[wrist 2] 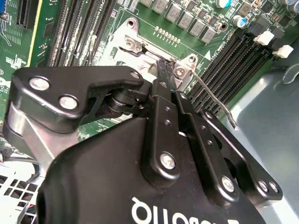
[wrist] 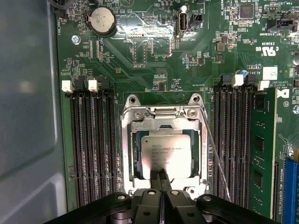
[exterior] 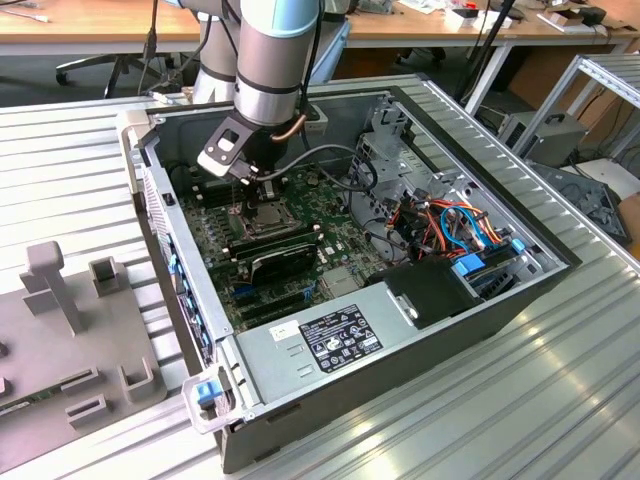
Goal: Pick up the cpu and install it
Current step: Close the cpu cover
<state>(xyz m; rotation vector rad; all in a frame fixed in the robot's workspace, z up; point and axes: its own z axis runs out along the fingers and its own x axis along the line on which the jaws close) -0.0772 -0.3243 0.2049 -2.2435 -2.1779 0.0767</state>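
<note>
Open computer case (exterior: 470,300) lies on its side on the ribbed metal bench (exterior: 80,180), the arm (exterior: 275,60) reaching down into it over the motherboard (wrist: 154,60).

Motherboard: green, with empty memory slots (wrist: 91,144) flanking the socket on both sides, one populated stick (wrist: 261,154) further out, and a coin cell (wrist: 102,19) near one edge.

Socket frame (wrist: 163,114): metal, sitting around the chip; its thin wire lever (wrist: 215,154) runs alongside and ends free in the air in the second wrist view, so it looks unlatched.

The cpu (wrist: 163,151): lies flat within the frame opening, metal top facing up, apparently seated in the socket. Cannot confirm from these views that it is fully level.

Gripper (wrist: 161,176): fingers pressed together, tips over or touching the near edge of the cpu's lid. Nothing is pinched between them.

Risks, as judged:
- If the chip is slightly skewed, downward pressure from the closed tips could bend socket contacts.
- Sideways drag by the tips could slide the cpu against the frame or scratch the lid.
- The free lever stands close to the gripper links; a lateral move could snag it.
- The gripper body hides the near side of the socket in the first wrist view, so misalignment there would go unnoticed.
</note>
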